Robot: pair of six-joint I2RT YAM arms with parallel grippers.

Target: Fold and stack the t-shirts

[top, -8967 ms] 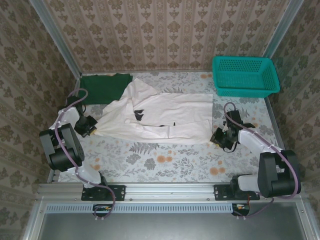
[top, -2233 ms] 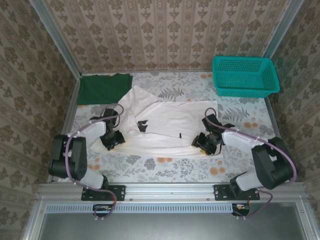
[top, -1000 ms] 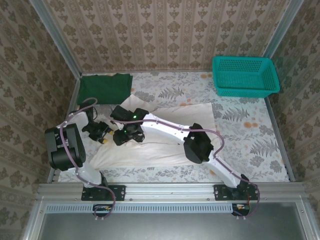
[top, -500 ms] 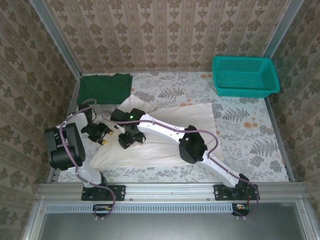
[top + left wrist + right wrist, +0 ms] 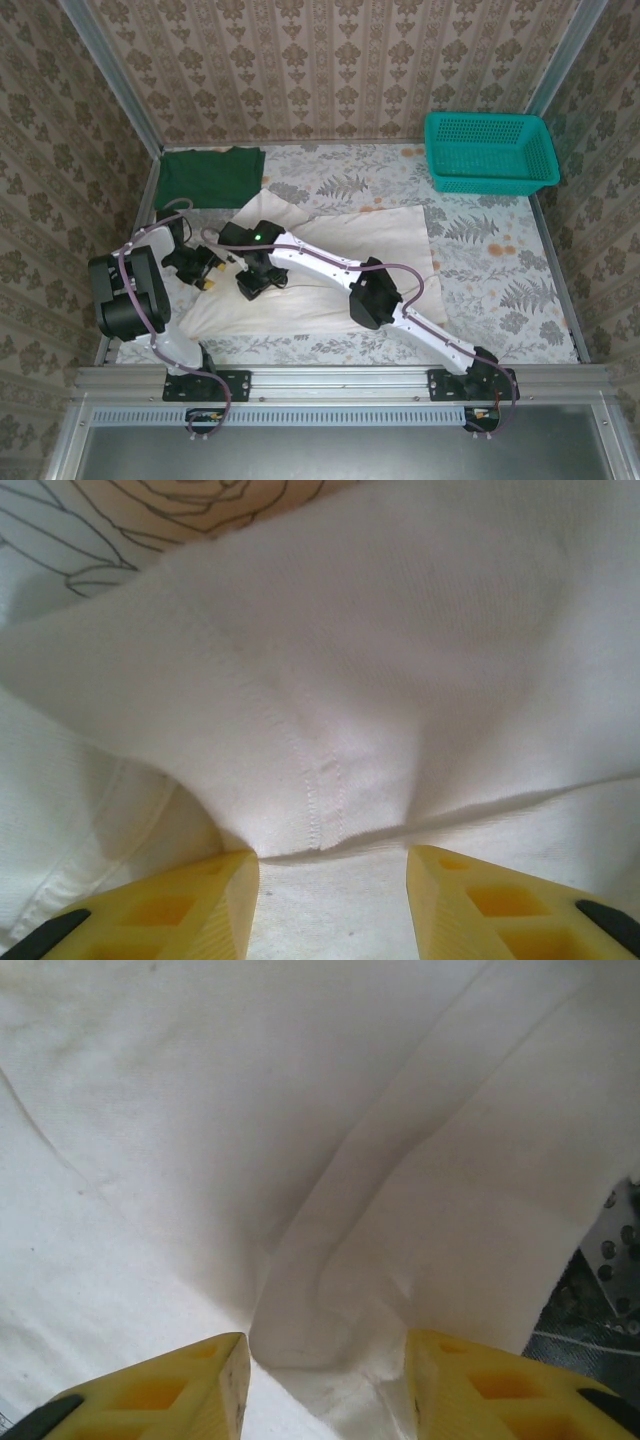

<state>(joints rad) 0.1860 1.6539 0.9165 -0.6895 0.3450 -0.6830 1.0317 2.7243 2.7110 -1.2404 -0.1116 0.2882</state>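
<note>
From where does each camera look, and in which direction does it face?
Top external: above and behind the bases, looking down at the table; left arm and right arm reach to the off-white t-shirt.
Left wrist: on the left arm, close above that shirt; left pincer, fingers apart.
Right wrist: likewise on the right arm; right pincer, fingers apart.
Shared: both wrist views show the off-white t-shirt.

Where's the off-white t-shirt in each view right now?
Top external: off-white t-shirt mid-table, its left end under left claw and right claw.
Left wrist: t-shirt seam just ahead of left claw.
Right wrist: t-shirt fold just ahead of right claw.
Shared landmark: floral table cover, top-left corner in left wrist, apparently right edge in right wrist.
</note>
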